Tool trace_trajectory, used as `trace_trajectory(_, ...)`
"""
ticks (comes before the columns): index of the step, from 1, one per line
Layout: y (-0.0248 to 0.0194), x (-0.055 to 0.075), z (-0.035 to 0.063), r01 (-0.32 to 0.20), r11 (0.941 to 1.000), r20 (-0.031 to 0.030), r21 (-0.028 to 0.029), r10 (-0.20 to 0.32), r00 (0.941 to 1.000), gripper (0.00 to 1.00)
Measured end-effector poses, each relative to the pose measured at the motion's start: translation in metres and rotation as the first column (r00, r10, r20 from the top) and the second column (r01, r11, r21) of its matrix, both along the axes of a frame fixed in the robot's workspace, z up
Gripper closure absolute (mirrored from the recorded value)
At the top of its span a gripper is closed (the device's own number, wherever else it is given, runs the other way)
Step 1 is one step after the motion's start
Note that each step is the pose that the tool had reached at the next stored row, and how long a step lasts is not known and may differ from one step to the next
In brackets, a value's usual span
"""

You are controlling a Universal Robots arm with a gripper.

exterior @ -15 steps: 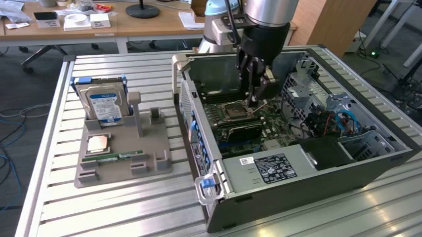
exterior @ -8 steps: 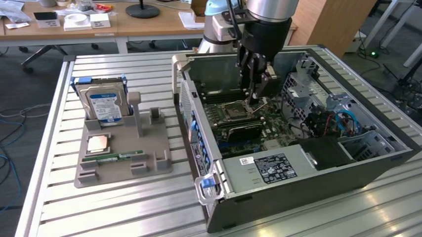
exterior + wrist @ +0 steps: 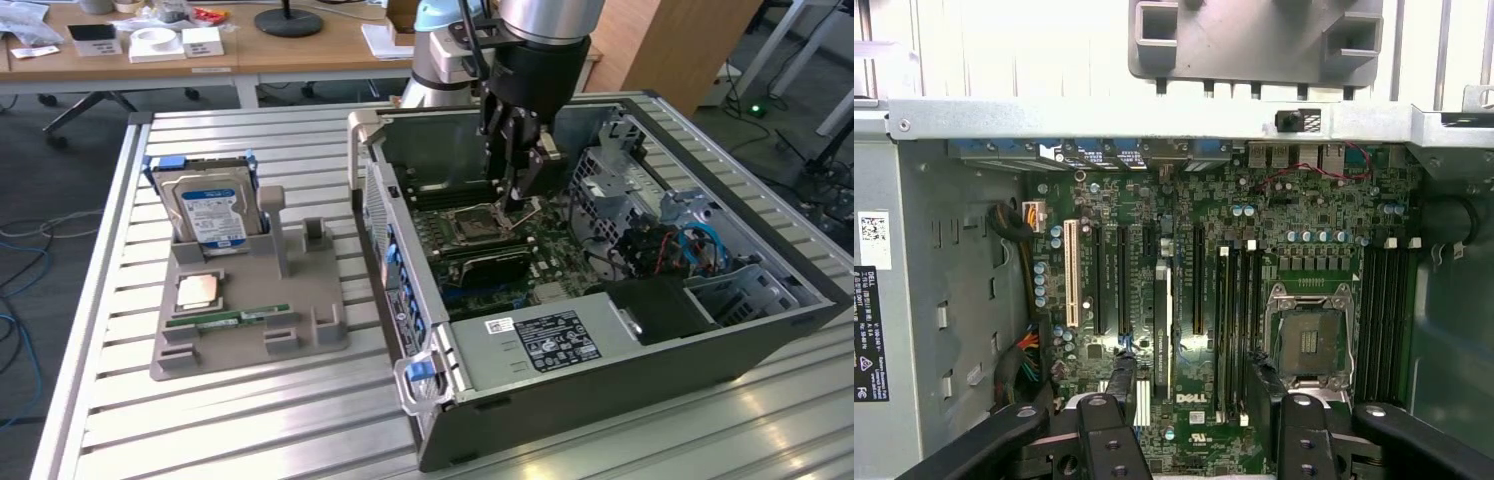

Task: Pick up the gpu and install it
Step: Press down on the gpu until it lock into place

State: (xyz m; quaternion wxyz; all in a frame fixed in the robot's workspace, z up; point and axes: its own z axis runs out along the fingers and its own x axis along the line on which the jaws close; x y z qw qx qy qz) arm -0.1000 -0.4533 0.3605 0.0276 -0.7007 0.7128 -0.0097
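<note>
The open computer case (image 3: 747,300) lies on its side on the slatted table. My gripper (image 3: 514,205) hangs inside it, just above the motherboard (image 3: 1304,200) near the CPU socket (image 3: 1309,340). Its jaws are open, and both black fingers (image 3: 1119,400) reach toward the board with nothing held between them. The gpu (image 3: 1162,330) is a thin dark card seen edge-on, standing upright in an expansion slot between and below the fingers. In the exterior view the gpu (image 3: 491,266) is a dark slab on the board just in front of the gripper.
On the exterior view's left a grey holder (image 3: 240,345) carries a blue-labelled hard drive (image 3: 211,210), a CPU chip (image 3: 200,290) and a green memory stick (image 3: 247,317). The case walls, the drive cage (image 3: 627,180) and the power supply (image 3: 547,340) close in around the gripper.
</note>
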Motion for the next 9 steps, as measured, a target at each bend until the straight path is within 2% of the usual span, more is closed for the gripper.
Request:
trace_trajectory(7,0.0000,0.0000,0.0000,0.000,1.0000,0.0000,0.0000,0.000,1.0000,0.45)
trace_trajectory(9,0.0000,0.0000,0.0000,0.000,1.0000,0.0000,0.0000,0.000,1.0000,0.57)
